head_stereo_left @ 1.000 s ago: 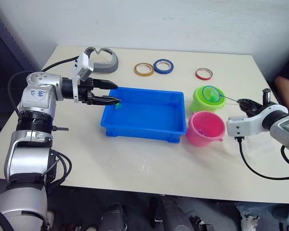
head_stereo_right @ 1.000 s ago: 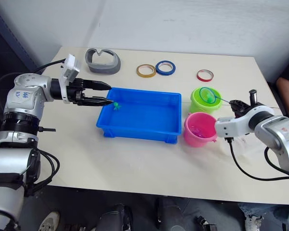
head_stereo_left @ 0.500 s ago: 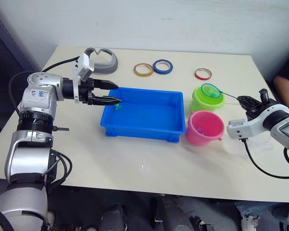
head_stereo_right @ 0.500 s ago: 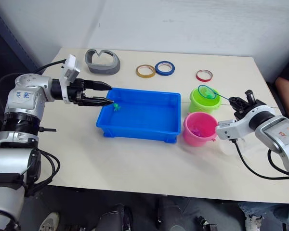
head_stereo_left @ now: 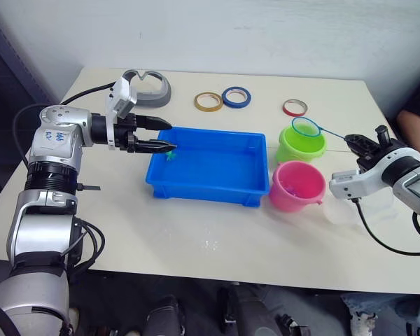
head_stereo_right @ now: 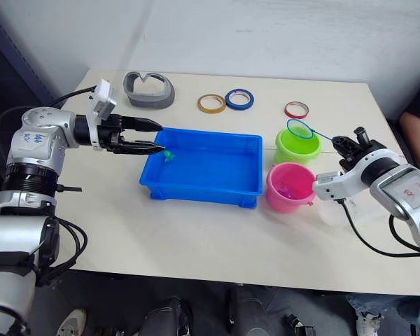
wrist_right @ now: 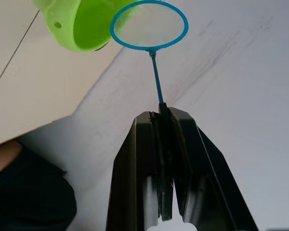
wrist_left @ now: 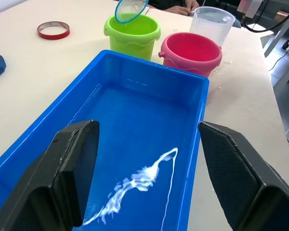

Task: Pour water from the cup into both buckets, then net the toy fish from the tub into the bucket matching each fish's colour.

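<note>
While tape rings lie behind, tub stands partly obstructed by the left gripper.

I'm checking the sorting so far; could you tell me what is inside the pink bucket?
Something small and pink-magenta shows inside the pink bucket, probably fish; the count is unclear, and its near wall hides part of the bottom.

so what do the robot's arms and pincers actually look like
Both arms are silver-grey metal with rounded joint housings and black ribbed bands, and loose black cables run alongside them. The left arm carries blue handwritten marks on its upper housing and a white camera block at the wrist. The left pincer has two long tapered black fingers; the right pincer has flat black fingers.
</note>
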`<move>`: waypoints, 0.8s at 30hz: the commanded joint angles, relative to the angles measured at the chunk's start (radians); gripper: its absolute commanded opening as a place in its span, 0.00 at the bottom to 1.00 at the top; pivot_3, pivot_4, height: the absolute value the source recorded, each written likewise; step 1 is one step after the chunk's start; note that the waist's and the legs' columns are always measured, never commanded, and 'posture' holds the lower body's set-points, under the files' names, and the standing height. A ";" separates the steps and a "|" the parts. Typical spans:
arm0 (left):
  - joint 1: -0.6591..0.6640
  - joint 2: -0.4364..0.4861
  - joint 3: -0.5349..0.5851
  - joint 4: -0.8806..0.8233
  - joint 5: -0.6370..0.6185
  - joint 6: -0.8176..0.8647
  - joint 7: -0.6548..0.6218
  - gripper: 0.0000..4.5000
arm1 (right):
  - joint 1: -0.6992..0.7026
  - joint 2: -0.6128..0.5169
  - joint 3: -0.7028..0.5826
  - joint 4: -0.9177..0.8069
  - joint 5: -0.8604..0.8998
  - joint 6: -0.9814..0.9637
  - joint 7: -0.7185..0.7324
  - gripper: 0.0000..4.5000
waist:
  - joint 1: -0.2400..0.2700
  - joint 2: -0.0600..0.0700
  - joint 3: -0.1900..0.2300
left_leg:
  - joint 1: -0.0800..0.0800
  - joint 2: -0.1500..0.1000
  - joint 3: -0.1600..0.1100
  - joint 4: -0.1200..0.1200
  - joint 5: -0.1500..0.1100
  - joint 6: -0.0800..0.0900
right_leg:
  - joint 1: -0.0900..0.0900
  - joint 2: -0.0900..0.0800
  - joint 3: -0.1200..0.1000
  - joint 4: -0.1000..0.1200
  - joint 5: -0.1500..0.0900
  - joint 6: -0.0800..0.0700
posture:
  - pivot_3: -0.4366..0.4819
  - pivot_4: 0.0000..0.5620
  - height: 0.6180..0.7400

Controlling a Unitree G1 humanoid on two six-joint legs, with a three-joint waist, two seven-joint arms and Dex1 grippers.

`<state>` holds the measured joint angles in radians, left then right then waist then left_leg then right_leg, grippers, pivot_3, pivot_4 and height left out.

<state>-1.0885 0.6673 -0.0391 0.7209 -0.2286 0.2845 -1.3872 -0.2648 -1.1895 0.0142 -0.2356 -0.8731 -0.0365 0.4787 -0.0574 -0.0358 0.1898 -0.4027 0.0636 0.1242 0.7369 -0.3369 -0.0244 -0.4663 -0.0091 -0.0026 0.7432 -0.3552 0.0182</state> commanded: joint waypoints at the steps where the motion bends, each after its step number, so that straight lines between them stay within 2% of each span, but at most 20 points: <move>1: -0.005 0.041 0.037 -0.016 -0.004 0.002 0.014 0.80 | -0.083 0.085 -0.095 -0.061 0.171 0.153 0.153 0.00 | -0.004 0.000 0.000 | 0.000 0.000 0.000 0.000 0.000 0.000 | 0.000 0.000 0.000 0.000 0.000 0.000 | 0.48 0.27 0.61; 6: 0.030 0.143 0.059 0.004 0.021 -0.007 0.058 0.80 | -0.238 0.263 -0.116 -0.151 0.457 0.504 0.409 0.00 | -0.012 0.000 0.000 | 0.002 0.000 0.000 0.000 0.001 -0.002 | 0.000 0.001 0.001 0.003 0.000 0.000 | 0.48 0.27 0.61; 11: 0.103 0.245 0.099 -0.039 0.026 0.009 0.105 0.80 | -0.393 0.431 -0.034 -0.212 0.636 0.892 0.509 0.00 | -0.021 0.000 0.000 | 0.003 0.000 -0.001 0.000 0.001 -0.002 | 0.000 0.000 0.000 0.005 0.000 -0.001 | 0.48 0.27 0.61; 15: 0.178 0.291 0.129 -0.118 0.012 0.051 0.130 0.80 | -0.445 0.496 0.053 -0.225 0.703 1.034 0.503 0.00 | -0.020 0.000 0.000 | 0.002 0.000 -0.003 0.000 0.001 -0.002 | 0.000 -0.001 -0.001 0.005 0.000 -0.001 | 0.48 0.27 0.61; 18: 0.284 0.330 0.187 -0.228 -0.016 0.117 0.165 0.80 | -0.480 0.563 0.141 -0.208 0.765 1.113 0.493 0.00 | -0.019 0.000 0.000 | 0.000 0.000 -0.003 0.000 0.000 0.000 | -0.001 -0.002 -0.002 0.004 0.000 -0.001 | 0.48 0.27 0.61; 24: 0.444 0.369 0.276 -0.401 -0.065 0.235 0.230 0.80 | -0.521 0.638 0.289 -0.114 0.813 1.108 0.447 0.00 | -0.022 -0.001 -0.001 | 0.000 0.000 -0.004 0.000 0.000 0.000 | -0.001 -0.002 -0.002 0.003 0.000 -0.001 | 0.48 0.27 0.61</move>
<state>-0.6483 1.0065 0.1880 0.3783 -0.2669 0.4955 -1.1785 -0.7659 -0.5605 0.2820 -0.3680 -0.0687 1.0932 0.9485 -0.0790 -0.0369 0.1892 -0.4028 0.0636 0.1204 0.7368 -0.3369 -0.0244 -0.4670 -0.0112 -0.0046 0.7463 -0.3556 0.0171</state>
